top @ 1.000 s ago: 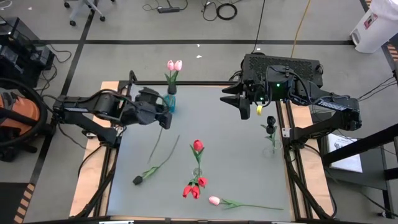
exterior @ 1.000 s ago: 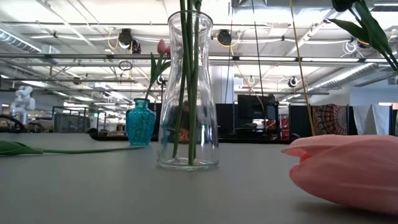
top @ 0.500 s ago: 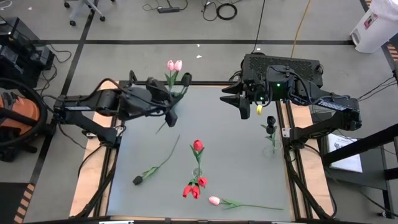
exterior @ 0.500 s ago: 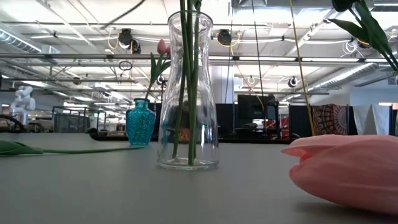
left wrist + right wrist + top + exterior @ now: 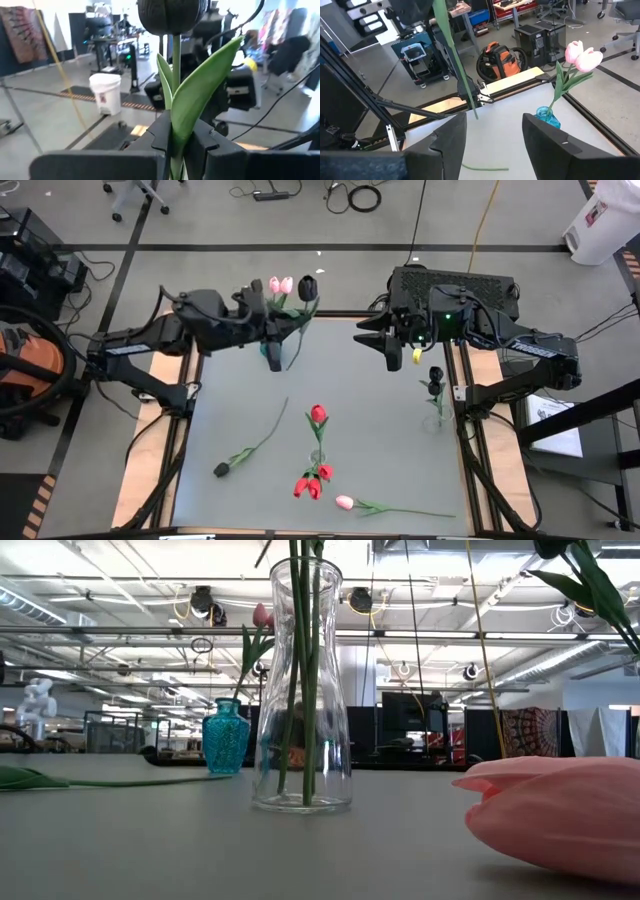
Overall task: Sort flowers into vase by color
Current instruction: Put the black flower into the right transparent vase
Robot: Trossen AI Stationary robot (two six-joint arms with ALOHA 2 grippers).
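- Pink, and lying nearest on the grey table (image 5: 400, 380), one loose pink tulip (image 5: 345, 502) waits beside the red tulips (image 5: 312, 483) in the clear glass vase (image 5: 302, 690).
- Another black tulip (image 5: 222, 469) lies loose to the left; the black-flower vase (image 5: 436, 418) stands by the right edge.
- Farther back, the left gripper (image 5: 272, 332) pinches a black tulip (image 5: 172, 15) high on its stem, fingers (image 5: 162, 135) closed around stem and leaf.
- That stem looks light, thin and bendy, the bud likely soft; holding high on the stem seems wise.
- A second ago this flower hung over the table; now it is lifted up beside the blue vase (image 5: 272, 350) of pink tulips (image 5: 280, 285).
- The right gripper (image 5: 383, 345) waits at the back right, fingers apart and empty.
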